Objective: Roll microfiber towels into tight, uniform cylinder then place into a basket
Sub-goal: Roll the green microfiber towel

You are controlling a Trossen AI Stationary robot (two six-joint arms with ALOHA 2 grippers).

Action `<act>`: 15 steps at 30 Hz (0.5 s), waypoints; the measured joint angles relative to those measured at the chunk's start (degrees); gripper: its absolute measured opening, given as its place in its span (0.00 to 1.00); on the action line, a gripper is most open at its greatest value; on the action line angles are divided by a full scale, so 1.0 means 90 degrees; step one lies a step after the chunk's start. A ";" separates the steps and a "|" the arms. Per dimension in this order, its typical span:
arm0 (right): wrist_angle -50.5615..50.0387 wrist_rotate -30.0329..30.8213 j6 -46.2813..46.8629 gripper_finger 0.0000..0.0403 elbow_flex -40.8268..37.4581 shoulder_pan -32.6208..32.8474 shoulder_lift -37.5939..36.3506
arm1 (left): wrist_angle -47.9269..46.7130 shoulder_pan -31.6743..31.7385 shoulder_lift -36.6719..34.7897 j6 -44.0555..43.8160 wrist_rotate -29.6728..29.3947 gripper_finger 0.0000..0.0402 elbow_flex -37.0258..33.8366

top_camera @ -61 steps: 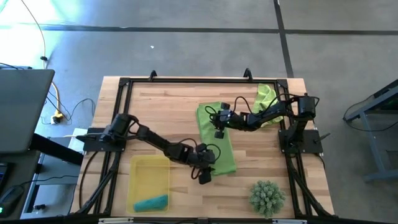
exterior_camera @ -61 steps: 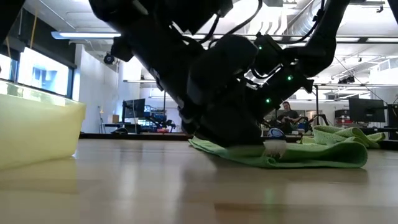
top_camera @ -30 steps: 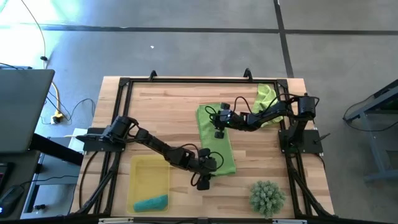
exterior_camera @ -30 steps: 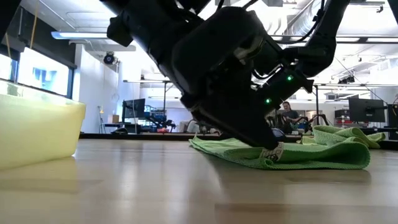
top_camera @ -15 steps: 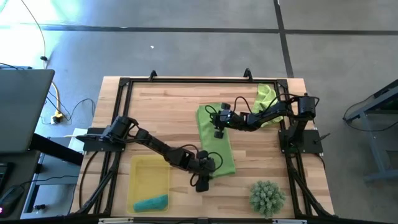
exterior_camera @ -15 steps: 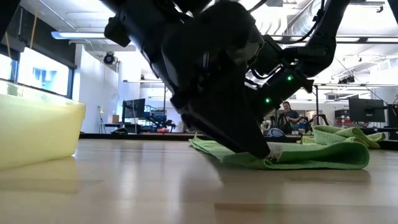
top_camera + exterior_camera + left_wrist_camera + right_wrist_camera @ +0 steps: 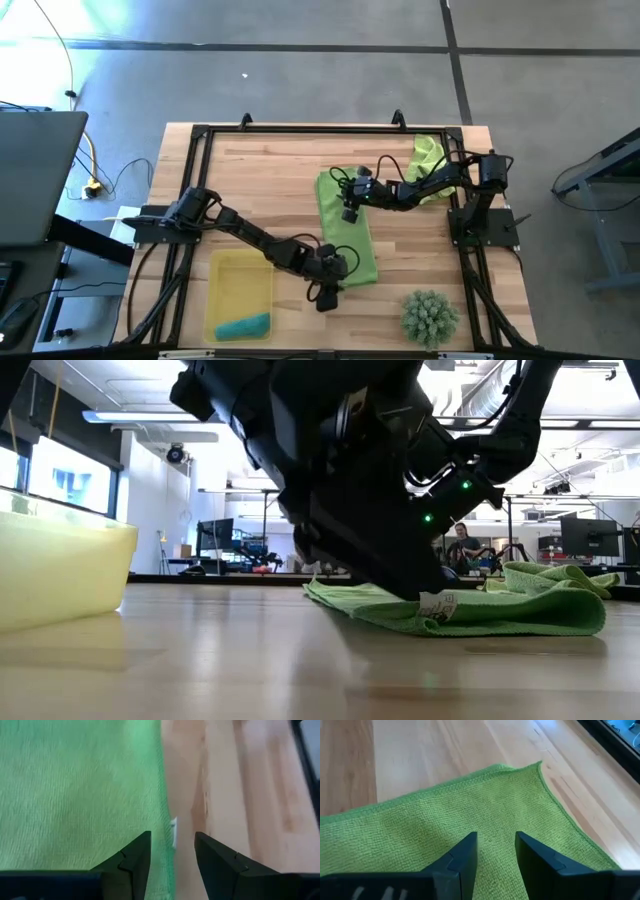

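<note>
Light wooden tabletop (image 7: 260, 190) with a black frame around it, sitting on a grey concrete floor; the low view looks out into a big open workshop with monitors and a person seated way in the back. The flat lime green towel (image 7: 343, 215) lies mid-table. The left gripper (image 7: 170, 851) is down at its near edge, fingers apart with nothing between them yet, straddling the hem right by the little white tag (image 7: 173, 832). The right gripper (image 7: 495, 851) sits over the far end of the same towel, also parted and not holding anything. A second lime green towel (image 7: 426, 155) is bunched at the far right corner. The teal towel (image 7: 243, 326) is already in the yellow basket (image 7: 222, 285), front left. Compared with a second ago, the left gripper has slid a bit toward the towel's near edge.
</note>
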 joint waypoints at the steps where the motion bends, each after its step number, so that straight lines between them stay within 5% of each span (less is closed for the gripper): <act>1: 0.0012 -0.0066 -0.0015 0.31 0.0000 -0.0001 0.0000 | -0.0121 0.0000 0.0000 -0.0061 -0.0016 0.35 0.0031; 10: 0.0417 -0.0389 0.0175 0.31 0.0002 -0.0107 -0.0027 | -0.1732 -0.0019 -0.0110 -0.0150 -0.0101 0.35 0.0663; 15: -0.1386 -0.0437 -0.0194 0.31 0.0275 -0.0069 -0.0858 | -0.3177 -0.0100 -0.0131 -0.0239 -0.0091 0.35 0.1070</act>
